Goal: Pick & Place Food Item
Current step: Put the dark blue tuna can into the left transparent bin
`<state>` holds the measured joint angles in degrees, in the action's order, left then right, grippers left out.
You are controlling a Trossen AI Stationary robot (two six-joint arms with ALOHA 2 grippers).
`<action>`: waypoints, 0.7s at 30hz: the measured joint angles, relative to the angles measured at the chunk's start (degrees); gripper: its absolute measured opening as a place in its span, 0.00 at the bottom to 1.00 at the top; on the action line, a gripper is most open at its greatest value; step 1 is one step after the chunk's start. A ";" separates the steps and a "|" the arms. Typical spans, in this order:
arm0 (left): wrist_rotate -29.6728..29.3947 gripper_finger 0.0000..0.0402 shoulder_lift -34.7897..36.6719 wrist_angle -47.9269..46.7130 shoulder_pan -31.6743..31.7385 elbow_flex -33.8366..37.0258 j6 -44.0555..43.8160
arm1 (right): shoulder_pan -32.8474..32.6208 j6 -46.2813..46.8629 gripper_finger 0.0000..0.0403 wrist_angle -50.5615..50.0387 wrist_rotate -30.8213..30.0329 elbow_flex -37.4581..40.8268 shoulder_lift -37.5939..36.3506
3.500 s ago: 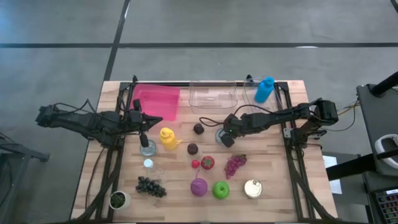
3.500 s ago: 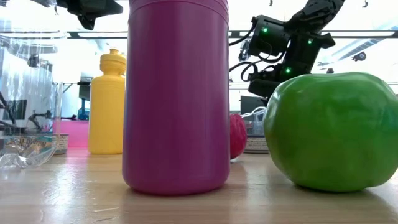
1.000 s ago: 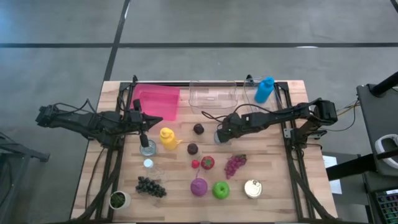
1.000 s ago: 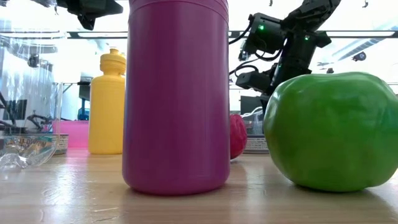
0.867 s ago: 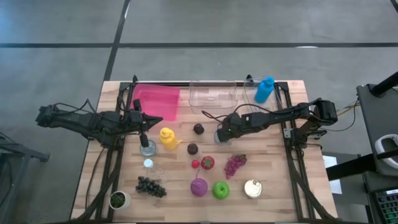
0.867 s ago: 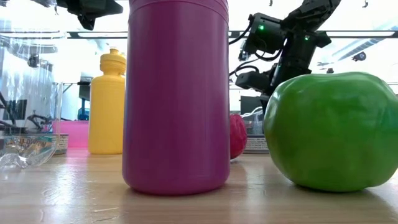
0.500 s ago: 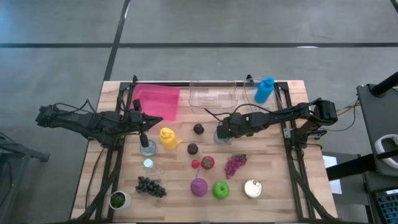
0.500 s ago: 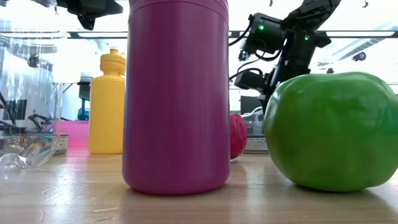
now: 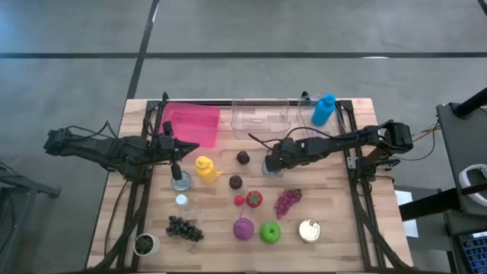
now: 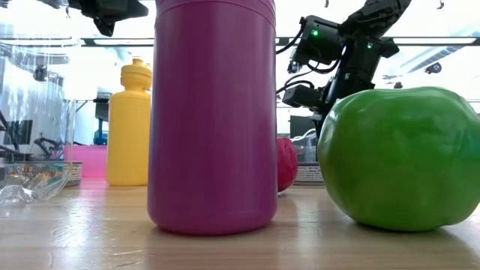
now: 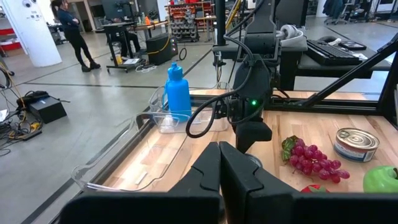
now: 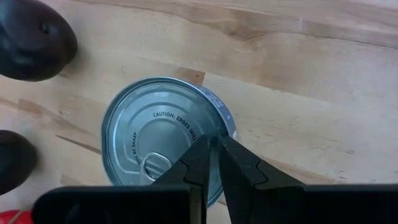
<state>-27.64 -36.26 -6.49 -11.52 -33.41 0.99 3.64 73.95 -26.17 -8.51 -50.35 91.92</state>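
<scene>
My right claw (image 12: pixel 212 163) hangs straight over a tin can (image 12: pixel 163 138) near table centre, fingers pinched nearly together w/ only a sliver between. The tips sit over the can's lid by the rim; can't tell if they touch the lid. Nothing gripped that I can see. Pull-tab lid & the "caution, edges sharp" lettering read fine, but my own fingers cover the near part of the can. From above, the claw (image 9: pixel 272 165) hides that can only partly.

Two dark plums (image 12: pixel 32 37) are cut off at the wrist frame's edge; overhead they show as two dark round fruits (image 9: pixel 243 157), just left of my claw.

My left claw (image 11: pixel 219 163) is clenched shut, empty, waiting over the left side of the table (image 9: pixel 327 198) near the yellow bottle (image 9: pixel 204 167).

Low view is mostly blocked: a magenta cup (image 10: pixel 214 112) & green apple (image 10: pixel 401 156) fill it, so the can is mostly hidden there and only my right arm's wrist shows over the apple. A red strawberry (image 10: pixel 285 163) peeks between them.

Purple grapes (image 9: pixel 287 201) and a second can (image 9: pixel 309 230) lie nearer, right side.
</scene>
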 joint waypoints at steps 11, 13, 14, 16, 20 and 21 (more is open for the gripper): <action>0.00 0.00 -0.01 0.01 0.01 0.00 0.00 | 0.00 0.06 0.08 1.71 -0.27 0.02 0.00; 0.00 0.00 0.00 0.00 -0.01 0.00 -0.05 | 0.02 0.44 0.08 3.52 -1.16 0.02 0.00; 0.02 0.00 -0.01 0.00 -0.01 0.00 -0.23 | 0.00 0.42 0.08 4.32 -1.70 0.02 0.00; -0.01 0.00 0.00 -0.01 -0.01 0.00 -0.78 | 0.01 -0.97 0.08 5.59 -1.93 0.02 0.00; 0.00 0.00 -0.01 -0.35 -0.01 0.00 -0.87 | -0.02 -3.24 0.08 5.17 -2.03 0.02 -0.32; 0.00 0.00 -0.01 -0.42 0.00 0.00 -0.90 | -0.02 -3.22 0.08 4.71 -2.20 0.02 -0.44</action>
<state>-27.64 -36.27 -6.92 -11.52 -33.41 0.10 3.62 70.73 -21.46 -10.72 -50.33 91.48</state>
